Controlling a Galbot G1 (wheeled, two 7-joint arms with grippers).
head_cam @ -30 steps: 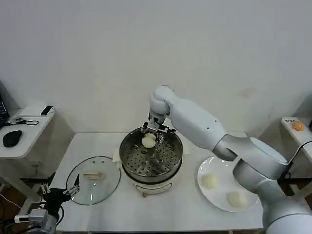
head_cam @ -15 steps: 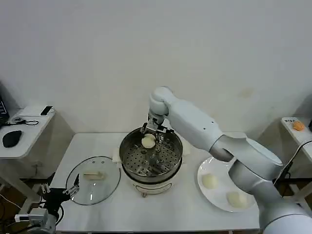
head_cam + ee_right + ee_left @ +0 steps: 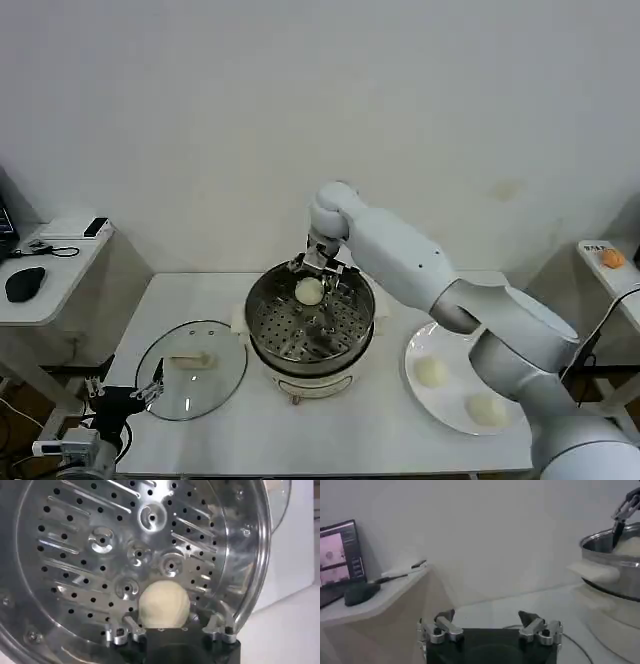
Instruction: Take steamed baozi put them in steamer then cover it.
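- Head view: right gripper (image 3: pixel 312 268) sits over the far half of the round shiny stainless-steel steamer basket (image 3: pixel 262 322), which rests on a cream-white pot base in the middle of the white table (image 3: pixel 330 430).
- Right wrist view: one smooth creamy-white baozi bun (image 3: pixel 164 605) lies on the perforated floor, between the spread fingers (image 3: pixel 125 627); the fingers look clear of the dough, so released, though contact is hard to judge at this angle.
- Two more buns (image 3: pixel 430 372) lie on the flat white plate (image 3: pixel 420 400), to the steamer's right.
- Round glass cover with a cream bar handle (image 3: pixel 192 360) lies flat on the table, left of the steamer.
- Left gripper (image 3: pixel 490 625) hangs low near the table's left edge, fingers apart, holding nothing.
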